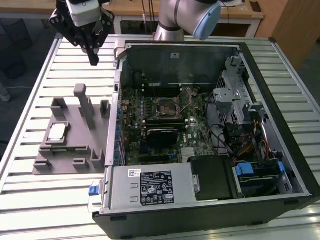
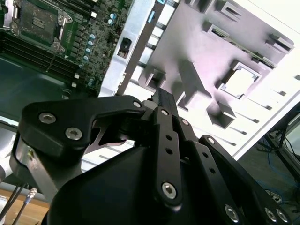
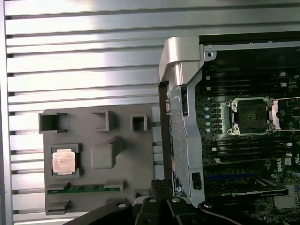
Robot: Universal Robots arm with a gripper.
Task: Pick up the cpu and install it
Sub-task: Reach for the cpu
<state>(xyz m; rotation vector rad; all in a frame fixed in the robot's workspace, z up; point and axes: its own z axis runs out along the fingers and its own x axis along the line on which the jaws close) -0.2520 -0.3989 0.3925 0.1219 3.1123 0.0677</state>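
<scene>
The cpu (image 1: 56, 131) is a small silvery square lying flat in a recess of the grey plastic tray (image 1: 75, 127), at the exterior view's left. In both wrist views the cpu (image 3: 63, 161) (image 2: 241, 80) sits alone in its pocket. My gripper (image 1: 93, 59) hangs high over the slatted table, beyond the tray's far end and well clear of the chip. Its fingers (image 2: 165, 101) are shut together with nothing between them. The metal-framed socket (image 1: 165, 107) (image 3: 251, 116) on the motherboard has a dark centre.
The open computer case (image 1: 272, 100) lies on its side to the tray's right, its metal side wall (image 3: 183, 117) standing between tray and motherboard. Upright pegs (image 1: 82, 100) rise from the tray. The slatted white table (image 1: 30, 200) extends around both.
</scene>
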